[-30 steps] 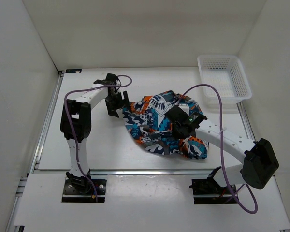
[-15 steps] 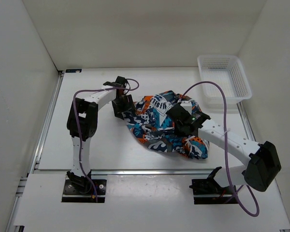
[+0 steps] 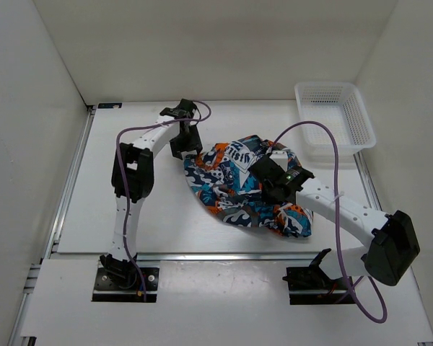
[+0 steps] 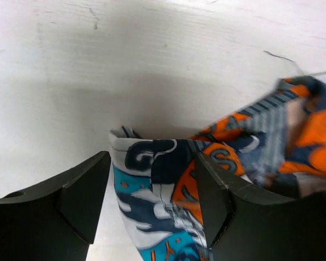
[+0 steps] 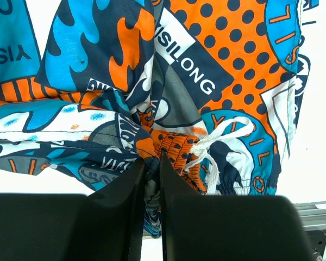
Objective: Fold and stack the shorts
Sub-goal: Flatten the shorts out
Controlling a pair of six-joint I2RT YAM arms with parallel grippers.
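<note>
Pinching the shorts [image 3: 231,189] tight, the right gripper [image 5: 151,166] is gripping a bunched fold. The left gripper [image 4: 152,198] is standing spread around a cloth corner. The shorts are lying crumpled left of the basket [image 3: 361,119].

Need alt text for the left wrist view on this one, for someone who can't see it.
The open black fingers of the left tool straddle a corner of the printed shorts lying on the white table. The orange, blue, navy and white cloth runs off to the right edge of the picture.
</note>
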